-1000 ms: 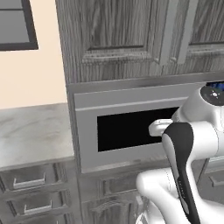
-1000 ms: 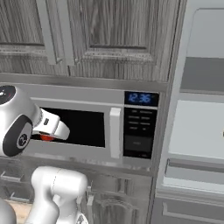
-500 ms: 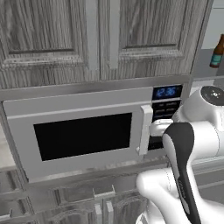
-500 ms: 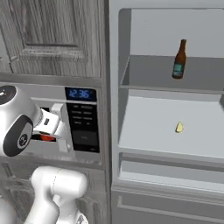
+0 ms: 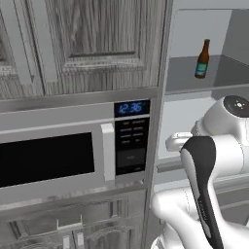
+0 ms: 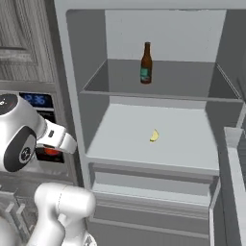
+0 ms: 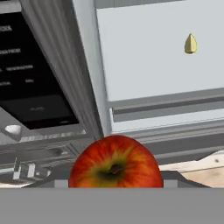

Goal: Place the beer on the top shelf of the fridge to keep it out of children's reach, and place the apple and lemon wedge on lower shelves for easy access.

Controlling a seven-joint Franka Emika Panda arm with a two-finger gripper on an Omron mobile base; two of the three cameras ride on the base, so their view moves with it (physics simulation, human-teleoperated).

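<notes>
**kitchenbot_fan:** So what did it look like? Biggest stuff first pls.

**simwatcher:** The tall grey fridge with the pale interior (image 6: 72, 72) stood open. Left of it sat the silver microwave with a blue clock display (image 5: 73, 151), under grey woodgrain wall cabinets (image 5: 87, 44). The darker grey top shelf (image 6: 192, 84) carried the slim brown glass beer bottle with a teal label (image 6: 146, 63), upright, roughly mid-shelf. On the pale white shelf below (image 6: 125, 139) lay the tiny pale yellow lemon wedge (image 6: 153, 136), alone, well apart from the bottle.

**kitchenbot_fan:** And the apple?

**simwatcher:** The glossy red apple with a yellowish patch round its stem (image 7: 115, 164) sat right at the two-finger gripper (image 7: 115, 183), outside the fridge, low in front of the microwave's edge. Looked pinched between the jaws, though the fingertips were hidden behind it.
</notes>
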